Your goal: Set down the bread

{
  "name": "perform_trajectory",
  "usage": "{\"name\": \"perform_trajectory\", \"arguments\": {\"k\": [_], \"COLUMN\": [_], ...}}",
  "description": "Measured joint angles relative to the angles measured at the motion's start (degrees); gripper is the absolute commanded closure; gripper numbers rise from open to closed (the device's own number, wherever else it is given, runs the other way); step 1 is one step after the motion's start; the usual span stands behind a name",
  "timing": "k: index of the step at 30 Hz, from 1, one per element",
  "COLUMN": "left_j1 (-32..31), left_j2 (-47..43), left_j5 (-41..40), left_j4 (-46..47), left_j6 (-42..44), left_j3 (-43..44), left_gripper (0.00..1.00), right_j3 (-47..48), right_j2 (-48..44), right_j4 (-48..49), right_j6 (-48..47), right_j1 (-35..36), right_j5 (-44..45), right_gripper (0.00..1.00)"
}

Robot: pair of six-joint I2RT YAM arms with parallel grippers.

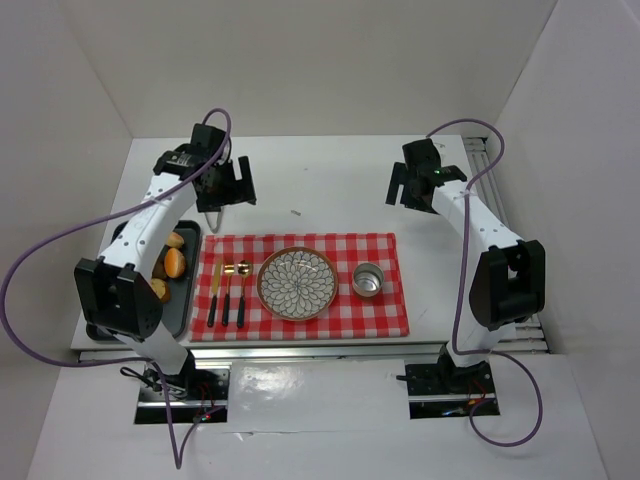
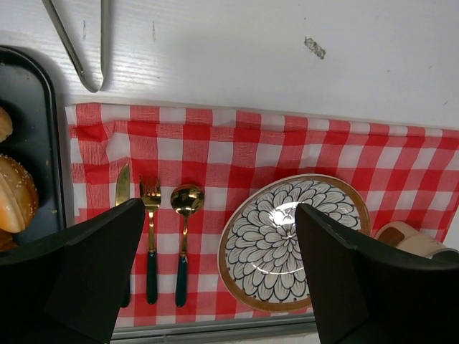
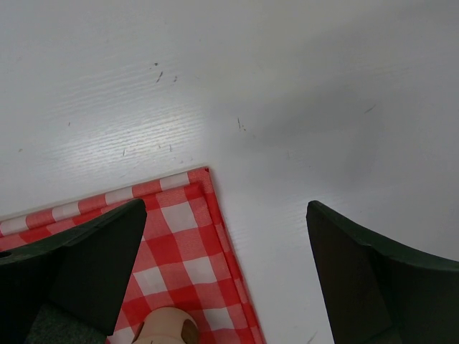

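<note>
The bread (image 1: 175,240) is a small golden-brown roll at the far end of the dark tray (image 1: 187,300) on the left; only its edge shows in the left wrist view (image 2: 3,123). The patterned plate (image 1: 298,283) lies empty on the red checked cloth (image 1: 385,310) and also shows in the left wrist view (image 2: 287,244). My left gripper (image 1: 228,185) is open and empty, raised behind the cloth's far left corner; in its own view (image 2: 219,208) the plate and cutlery lie below. My right gripper (image 1: 405,185) is open and empty above the cloth's far right corner (image 3: 226,208).
A deeper orange roll (image 1: 175,263) and a flatter piece (image 1: 160,290) share the tray. Knife, fork and spoon (image 1: 228,290) lie left of the plate, a cup (image 1: 368,280) to its right. Metal tongs (image 2: 86,43) lie on the table behind the cloth. White walls enclose the table.
</note>
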Motion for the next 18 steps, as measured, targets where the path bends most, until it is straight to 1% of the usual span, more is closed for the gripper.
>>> {"name": "perform_trajectory", "arguments": {"k": [4, 8, 12, 18], "left_j1": [1.33, 6.54, 10.03, 10.56], "left_j2": [-0.02, 2.56, 10.16, 21.55], "left_j5": [0.13, -0.98, -2.97, -6.73], "left_j4": [-0.11, -0.98, -1.36, -1.51], "left_j6": [-0.22, -0.04, 0.15, 0.07], "left_j3": [-1.57, -0.39, 3.15, 8.85], "left_gripper": [0.01, 0.01, 0.01, 0.01], "right_j3": [-0.09, -2.03, -3.72, -3.76], "right_j2": [-0.02, -0.74, -1.16, -1.14], "right_j4": [0.04, 0.83, 1.31, 1.42], "right_j6": [0.00, 0.00, 0.00, 0.00], "right_j1": [0.00, 0.00, 0.00, 0.00], "right_j5": [0.02, -0.24, -1.31, -1.73], "right_gripper": [0.00, 0.00, 0.00, 0.00]}}
